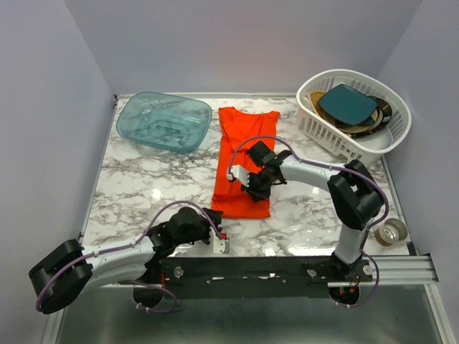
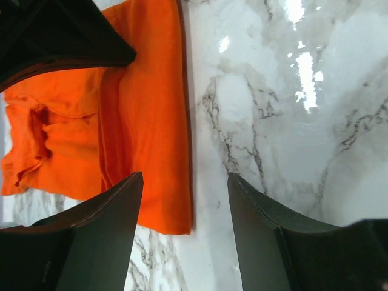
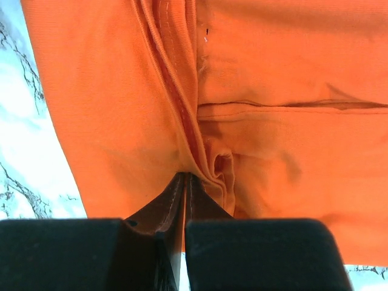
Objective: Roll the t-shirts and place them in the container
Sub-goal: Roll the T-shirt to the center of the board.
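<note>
Above: the shirt [image 1: 244, 154] lies as a long folded strip mid-table, right gripper [image 1: 252, 185] on its near half, left gripper [image 1: 219, 240] near-left of it. Left wrist: jaws apart over glossy marble [image 2: 291, 151] (shirt's edge between). Right wrist: jaws pinch a soft fold.

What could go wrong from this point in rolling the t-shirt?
1. The right pincer is shut on only a small bunched fold of the t-shirt. The fold may slip out, or the pull may drag the folded layers apart.
2. The left pincer stands open mostly over bare table, at the shirt's edge. Closing there could miss the fabric and leave the roll lopsided.
</note>
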